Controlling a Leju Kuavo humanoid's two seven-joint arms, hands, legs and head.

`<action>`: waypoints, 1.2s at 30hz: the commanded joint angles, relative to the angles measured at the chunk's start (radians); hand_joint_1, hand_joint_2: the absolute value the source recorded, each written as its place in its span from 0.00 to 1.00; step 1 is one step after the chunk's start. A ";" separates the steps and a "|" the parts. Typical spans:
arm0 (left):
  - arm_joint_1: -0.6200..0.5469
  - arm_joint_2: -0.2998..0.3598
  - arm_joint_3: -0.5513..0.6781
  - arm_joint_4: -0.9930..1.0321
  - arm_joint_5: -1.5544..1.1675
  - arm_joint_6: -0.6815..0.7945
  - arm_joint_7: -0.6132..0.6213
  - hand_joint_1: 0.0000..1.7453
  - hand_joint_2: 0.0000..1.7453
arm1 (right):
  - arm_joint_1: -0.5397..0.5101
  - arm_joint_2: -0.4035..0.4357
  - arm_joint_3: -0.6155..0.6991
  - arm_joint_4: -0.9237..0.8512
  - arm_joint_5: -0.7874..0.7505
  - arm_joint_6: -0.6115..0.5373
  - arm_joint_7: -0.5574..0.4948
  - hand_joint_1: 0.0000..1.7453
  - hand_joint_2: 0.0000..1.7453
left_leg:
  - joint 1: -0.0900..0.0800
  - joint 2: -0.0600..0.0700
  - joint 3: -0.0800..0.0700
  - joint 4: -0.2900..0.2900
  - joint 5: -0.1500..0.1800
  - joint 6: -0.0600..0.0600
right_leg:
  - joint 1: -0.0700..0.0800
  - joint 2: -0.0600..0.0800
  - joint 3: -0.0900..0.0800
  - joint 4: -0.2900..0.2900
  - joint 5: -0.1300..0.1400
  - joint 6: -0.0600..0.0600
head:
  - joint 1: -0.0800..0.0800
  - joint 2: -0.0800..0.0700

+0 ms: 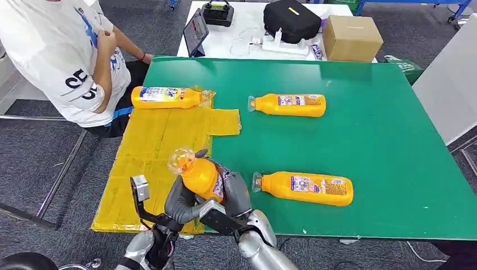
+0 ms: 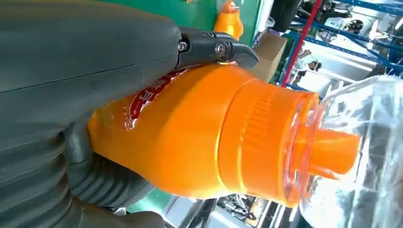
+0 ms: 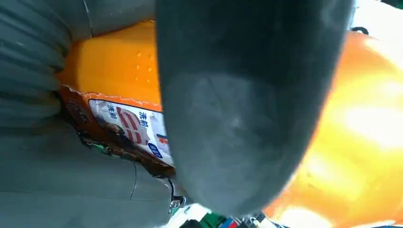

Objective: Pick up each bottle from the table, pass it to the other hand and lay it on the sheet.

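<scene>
An orange bottle point(image 1: 199, 175) with a clear cap is held up above the table's front edge, cap tilted up and to the left. My left hand point(image 1: 179, 203) grips it from the left and my right hand point(image 1: 236, 194) grips it from the right. The left wrist view shows the bottle point(image 2: 199, 137) under my left hand's fingers point(image 2: 214, 49). In the right wrist view my thumb point(image 3: 247, 104) lies across the bottle point(image 3: 361, 133). The yellow sheet point(image 1: 152, 146) covers the table's left part, and one bottle point(image 1: 166, 97) lies at its far end. Two more bottles point(image 1: 289, 105) point(image 1: 306, 188) lie on the green table point(image 1: 382, 135).
A person in a white shirt point(image 1: 56, 50) sits at the table's far left corner, close to the sheet. Behind the green table stands a white table point(image 1: 247, 34) with a black bag point(image 1: 291, 19), a cardboard box point(image 1: 350, 37) and a tablet point(image 1: 196, 32).
</scene>
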 commanded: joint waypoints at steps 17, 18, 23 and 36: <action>-0.060 -0.012 -0.064 0.062 -0.114 0.058 -0.008 1.00 1.00 | -0.027 0.034 0.084 0.158 -0.020 -0.071 0.023 1.00 1.00 | 0.001 0.000 0.003 0.000 -0.001 -0.001 | 0.001 -0.001 0.004 -0.001 -0.001 -0.001 | 0.000 0.000; -0.053 -0.018 -0.054 0.054 -0.072 0.040 0.003 1.00 1.00 | -0.028 0.034 0.086 0.160 -0.018 -0.069 0.023 1.00 1.00 | 0.001 0.001 0.005 0.000 -0.002 -0.001 | 0.001 -0.001 0.005 -0.001 -0.002 -0.002 | 0.000 0.000; -0.047 -0.020 -0.048 0.047 0.003 -0.002 0.028 1.00 1.00 | -0.030 0.035 0.093 0.167 -0.010 -0.064 0.024 1.00 1.00 | 0.001 0.000 0.002 0.000 -0.001 -0.001 | 0.001 -0.002 0.003 -0.001 -0.001 -0.001 | 0.000 0.000; -0.034 0.008 -0.058 0.030 0.137 -0.036 0.055 1.00 1.00 | -0.053 0.038 0.086 0.191 0.040 -0.130 0.067 0.00 0.00 | 0.000 -0.001 0.002 0.000 -0.001 -0.001 | 0.001 -0.002 0.002 0.000 -0.001 -0.001 | 0.000 0.000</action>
